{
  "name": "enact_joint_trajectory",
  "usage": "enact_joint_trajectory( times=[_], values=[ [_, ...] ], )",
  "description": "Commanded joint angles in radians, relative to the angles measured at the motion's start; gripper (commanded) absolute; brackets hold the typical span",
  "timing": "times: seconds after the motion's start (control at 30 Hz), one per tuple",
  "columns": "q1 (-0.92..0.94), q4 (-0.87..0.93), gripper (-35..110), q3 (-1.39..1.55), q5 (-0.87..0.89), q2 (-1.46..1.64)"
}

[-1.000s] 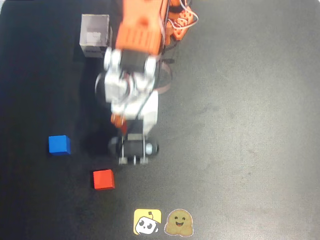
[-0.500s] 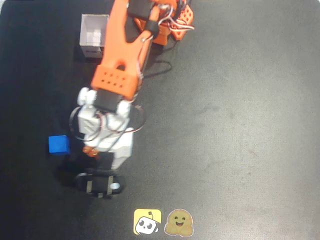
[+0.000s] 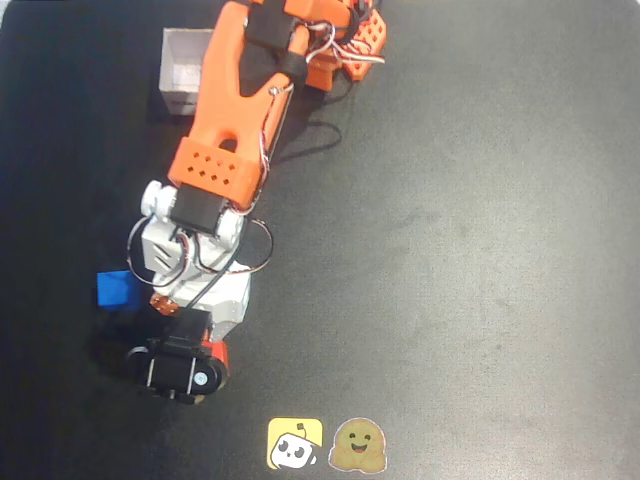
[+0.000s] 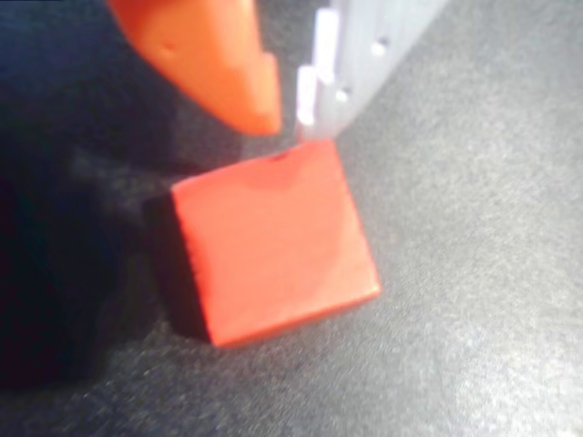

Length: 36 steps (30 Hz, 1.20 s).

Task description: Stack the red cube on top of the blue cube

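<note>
The red cube lies flat on the dark table, close under the camera in the wrist view. My gripper hangs just above the cube's far edge. Its orange finger and white finger stand nearly together with only a thin gap, and nothing is between them. From overhead, the gripper sits at the lower left, and a sliver of the red cube peeks out at its right side. The blue cube rests up and to the left, partly covered by the arm.
A white open box stands at the top left beside the arm's orange base. Two stickers lie at the bottom edge, right of the gripper. The dark table stretches to the right.
The arm swung left and reached further down toward the bottom edge, bringing the gripper over the red cube, which it now mostly covers. Neither cube has moved.
</note>
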Motion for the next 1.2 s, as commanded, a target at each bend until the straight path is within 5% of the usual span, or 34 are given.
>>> enact_joint_trajectory(
  times=[0.0, 0.13, 1.17],
  values=[
    [-0.014, -0.009, 13, -0.044, 0.009, 0.011],
    [-0.037, 0.003, 23, -0.04, 0.035, 0.015],
    [-0.067, -0.169, 24, 0.064, 0.046, -0.061]
  ],
)
